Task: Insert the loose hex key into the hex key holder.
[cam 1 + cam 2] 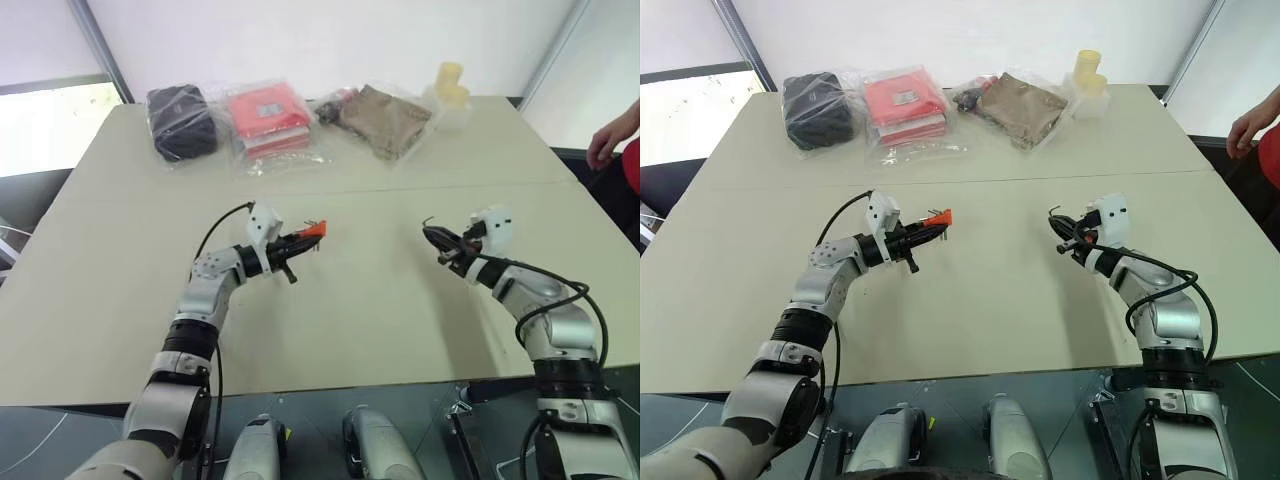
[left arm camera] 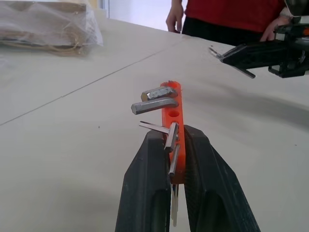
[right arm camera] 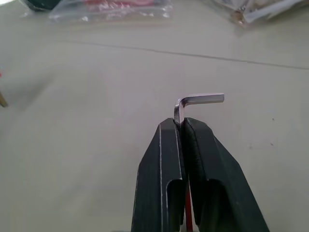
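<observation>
Loose hex key (image 3: 186, 104) pinched in the right gripper (image 3: 183, 126) — long leg clamped between the fingers, short bent leg sticking out past the tips. Hex key holder (image 2: 174, 116) clamped in the left gripper (image 2: 175, 140), orange end with several keys protruding beyond the fingers. Both held above the beige table (image 1: 380, 310), well apart — tips facing each other. Bagged items along the table's far edge: black bundle (image 1: 181, 122), red packet (image 1: 266, 115), brown cloth (image 1: 385, 118).

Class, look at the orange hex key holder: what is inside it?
The hex key holder carries several metal keys and shows two empty holes; its lower end is covered by the left end effector.
</observation>
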Available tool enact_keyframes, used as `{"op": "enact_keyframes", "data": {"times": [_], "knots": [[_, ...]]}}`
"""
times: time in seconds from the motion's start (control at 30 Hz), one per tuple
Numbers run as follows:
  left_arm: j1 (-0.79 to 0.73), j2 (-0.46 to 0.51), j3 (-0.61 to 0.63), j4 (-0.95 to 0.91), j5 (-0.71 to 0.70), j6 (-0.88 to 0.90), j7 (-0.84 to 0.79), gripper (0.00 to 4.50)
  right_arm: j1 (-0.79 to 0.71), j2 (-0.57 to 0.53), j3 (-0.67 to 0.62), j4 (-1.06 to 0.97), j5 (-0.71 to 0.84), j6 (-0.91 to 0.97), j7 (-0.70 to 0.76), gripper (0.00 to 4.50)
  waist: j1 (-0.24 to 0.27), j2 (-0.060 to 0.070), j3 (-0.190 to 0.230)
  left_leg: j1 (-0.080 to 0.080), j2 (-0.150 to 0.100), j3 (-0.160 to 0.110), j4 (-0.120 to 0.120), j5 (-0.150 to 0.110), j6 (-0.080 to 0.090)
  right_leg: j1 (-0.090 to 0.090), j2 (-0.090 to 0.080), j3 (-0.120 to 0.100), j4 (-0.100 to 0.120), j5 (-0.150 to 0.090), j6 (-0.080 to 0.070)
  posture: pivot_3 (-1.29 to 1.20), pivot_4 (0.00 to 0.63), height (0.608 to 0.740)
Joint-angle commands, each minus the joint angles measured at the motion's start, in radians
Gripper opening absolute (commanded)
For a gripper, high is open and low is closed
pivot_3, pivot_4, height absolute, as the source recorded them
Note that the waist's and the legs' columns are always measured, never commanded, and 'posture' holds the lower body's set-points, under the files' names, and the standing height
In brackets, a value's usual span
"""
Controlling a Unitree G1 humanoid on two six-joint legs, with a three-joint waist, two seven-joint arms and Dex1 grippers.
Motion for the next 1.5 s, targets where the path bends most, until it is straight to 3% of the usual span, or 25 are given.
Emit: {"op": "enact_keyframes", "data": {"times": [0.03,0.23,0.27,0.3,0.47,0.83,1.2,1.3,1.47,1.5], "knots": [[0.017,-0.003,-0.002,-0.083,-0.023,0.026,0.014,0.0,0.003,-0.028,0.011,-0.021,-0.008,0.02,0.038,0.03,0.0,0.0,0.0,0.0,0.0,0.0,0.0,0.0,0.0,0.0,0.0,0.0,0.0,0.0,0.0,0.0,0.15,0.74],[0.042,-0.002,-0.003,-0.125,-0.027,0.056,0.028,0.0,0.001,-0.06,0.024,-0.013,-0.017,0.095,0.07,0.03,0.0,0.0,0.0,0.0,0.0,0.0,0.0,0.0,0.0,0.0,0.0,0.0,0.0,0.0,0.0,0.0,0.15,0.74],[0.043,-0.001,-0.004,-0.127,-0.028,0.057,0.029,0.0,-0.001,-0.061,0.023,-0.01,-0.014,0.103,0.074,0.71,0.0,0.0,0.0,0.0,0.0,0.0,0.0,0.0,0.0,0.0,0.0,0.0,0.0,0.0,0.0,0.0,0.15,0.74],[0.043,0.0,-0.004,-0.128,-0.029,0.059,0.03,0.0,-0.002,-0.067,0.027,-0.011,-0.018,0.109,0.08,1.01,0.0,0.0,0.0,0.0,0.0,0.0,0.0,0.0,0.0,0.0,0.0,0.0,0.0,0.0,0.0,0.0,0.15,0.74],[0.043,0.003,-0.005,-0.126,-0.03,0.059,0.035,0.0,-0.038,-0.125,0.062,-0.015,-0.049,0.186,0.108,3.51,0.002,0.0,0.0,0.0,0.0,0.001,0.0,0.0,0.0,0.0,0.0,0.0,0.0,0.0,0.0,0.0,0.15,0.74],[0.049,-0.004,-0.012,-0.121,-0.023,0.041,0.046,0.0,-0.184,-0.174,0.144,0.07,-0.08,0.341,0.179,3.51,0.003,0.0,0.0,0.0,0.0,0.001,0.0,0.0,0.0,0.0,0.0,0.001,-0.001,0.0,0.0,0.0,0.15,0.74],[0.076,0.005,-0.013,-0.141,-0.017,0.016,0.069,0.0,-0.192,-0.183,0.234,0.101,-0.139,0.359,0.235,3.51,0.003,0.0,0.0,0.0,0.0,0.001,0.0,0.0,0.0,0.0,0.0,0.001,-0.002,0.0,0.0,0.0,0.15,0.74],[0.079,-0.002,-0.016,-0.141,-0.016,0.013,0.077,0.0,-0.206,-0.175,0.268,0.125,-0.172,0.345,0.241,2.61,0.003,0.0,0.0,0.0,0.0,0.001,0.001,0.0,0.0,0.001,0.0,0.001,-0.002,0.0,0.0,0.0,0.15,0.74],[0.079,-0.006,-0.02,-0.136,-0.015,0.005,0.085,0.0,-0.217,-0.166,0.316,0.133,-0.217,0.331,0.257,0.03,-0.003,0.0,0.0,0.001,0.0,0.001,0.0,0.0,0.0,0.001,0.001,0.001,-0.002,0.0,0.0,0.0,0.15,0.74],[0.081,-0.005,-0.019,-0.136,-0.016,0.004,0.085,0.0,-0.214,-0.165,0.32,0.13,-0.222,0.331,0.26,0.03,-0.004,0.0,0.0,0.001,0.0,0.001,0.0,0.0,0.0,0.001,0.001,0.001,-0.001,0.0,0.0,0.0,0.15,0.74]]}}
